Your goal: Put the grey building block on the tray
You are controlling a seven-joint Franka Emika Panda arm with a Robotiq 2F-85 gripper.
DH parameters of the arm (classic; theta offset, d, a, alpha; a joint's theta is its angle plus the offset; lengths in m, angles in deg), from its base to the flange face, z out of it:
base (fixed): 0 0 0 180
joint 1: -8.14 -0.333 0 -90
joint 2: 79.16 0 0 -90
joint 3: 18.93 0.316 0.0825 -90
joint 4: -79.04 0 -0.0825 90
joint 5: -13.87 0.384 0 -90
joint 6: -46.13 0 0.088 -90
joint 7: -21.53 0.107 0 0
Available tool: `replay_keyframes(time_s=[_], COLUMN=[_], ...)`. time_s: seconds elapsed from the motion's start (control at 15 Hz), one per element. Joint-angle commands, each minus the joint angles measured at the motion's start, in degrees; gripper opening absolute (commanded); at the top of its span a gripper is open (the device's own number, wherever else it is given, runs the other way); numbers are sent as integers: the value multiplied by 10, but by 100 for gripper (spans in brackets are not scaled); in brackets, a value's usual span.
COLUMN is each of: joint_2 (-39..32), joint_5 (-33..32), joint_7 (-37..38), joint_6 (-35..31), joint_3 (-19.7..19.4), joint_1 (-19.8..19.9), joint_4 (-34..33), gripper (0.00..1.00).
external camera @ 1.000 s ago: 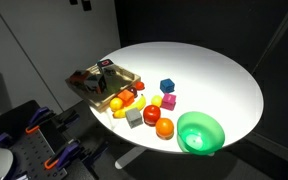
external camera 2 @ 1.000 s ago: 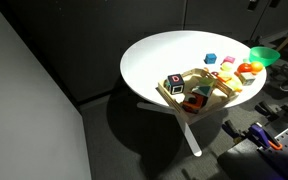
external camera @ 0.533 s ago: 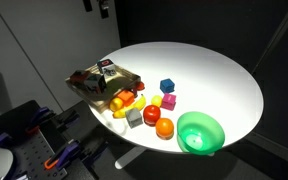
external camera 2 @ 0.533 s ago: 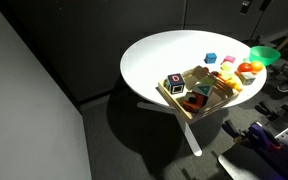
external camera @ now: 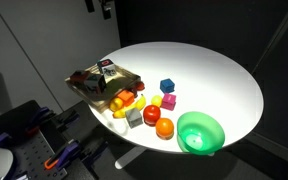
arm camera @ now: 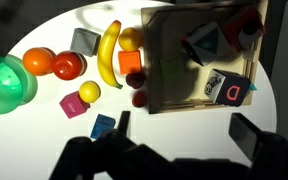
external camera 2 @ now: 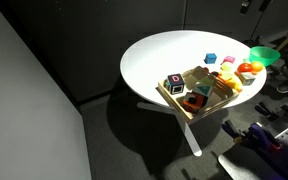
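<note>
At ten o'clock from the gripper (arm camera: 184, 138), fingers apart and empty, the small grey cube-like block (arm camera: 85, 41) sits just beside a curved yellow banana (arm camera: 108, 55), so a grab may snag the fruit.

Letter D, on a dark-faced block (arm camera: 230, 90) (wrist view), inside tray (arm camera: 167, 62)

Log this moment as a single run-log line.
gripper: open, empty, above table | grey building block: on table beside banana, outside tray | task: not yet done

exterior views high, oblique, wrist overhead, table (external camera: 209, 70) (external camera 2: 159, 55) (arm camera: 29, 135) shared
</note>
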State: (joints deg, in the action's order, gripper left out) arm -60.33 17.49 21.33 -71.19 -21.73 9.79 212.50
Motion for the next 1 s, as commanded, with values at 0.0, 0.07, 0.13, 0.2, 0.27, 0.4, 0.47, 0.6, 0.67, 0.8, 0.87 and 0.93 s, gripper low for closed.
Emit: replay_keyframes(time_s=[0.0, 0.07, 0.13, 0.2, 0.27, 0.4, 0.47, 0.6, 0.67, 0.8, 0.87, 0.93], joint_2=[-8, -15, -25, -35, -44, -64, -74, -93, -103, -121, -130, -139], joint_5=[-5, -7, -12, -17, -23, -38, -46, -65, -73, -87, -94, -100], joint_7=[5, 6, 9, 13, 17, 27, 32, 47, 56, 74, 84, 93], joint_6=[-3, -3, -8, -13, -19, -31, -37, -53, -59, -70, -75, -78], joint_3=[0, -1, -2, -3, -3, -4, -5, -6, -7, -9, -10, -12], joint_1=[5, 7, 11, 15, 19, 28, 31, 38, 41, 45, 47, 48], joint_4=[-2, -4, -4, -4, -4, -5, -5, -3, -3, -2, -1, -2], gripper=[100, 100, 100, 100, 100, 100, 100, 100, 100, 100, 100, 100])
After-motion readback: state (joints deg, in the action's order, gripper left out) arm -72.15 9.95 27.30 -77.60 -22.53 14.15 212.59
